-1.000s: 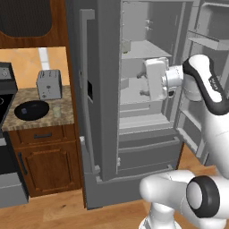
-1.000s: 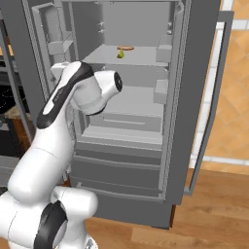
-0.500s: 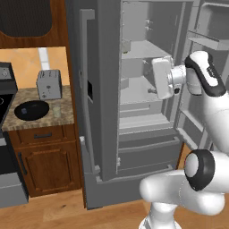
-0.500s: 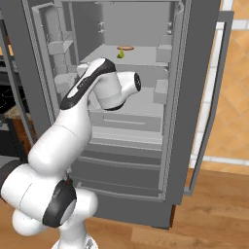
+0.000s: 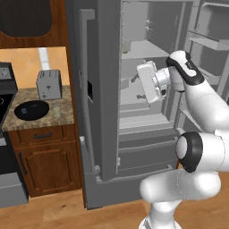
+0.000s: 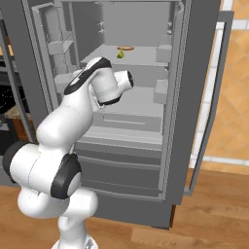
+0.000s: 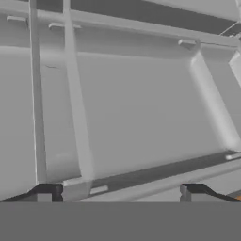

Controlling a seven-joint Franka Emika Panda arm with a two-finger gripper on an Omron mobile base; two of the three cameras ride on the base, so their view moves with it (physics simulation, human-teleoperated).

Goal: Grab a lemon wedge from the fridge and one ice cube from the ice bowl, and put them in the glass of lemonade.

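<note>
Up on a smooth grey shelf of the open steel fridge (image 6: 204,97) sits the lemon wedge (image 6: 120,54), small, pointed, yellow-green, just beside a flat orange-brown disc (image 6: 126,47). Below it, the gripper (image 7: 120,190) faces the inside of the left door, fingers spread wide, holding nothing. Left, on speckled stone counter (image 5: 67,117): round black ice bowl (image 5: 31,109), translucent glass of lemonade (image 5: 56,111), boxy metal toaster (image 5: 48,84).
</note>
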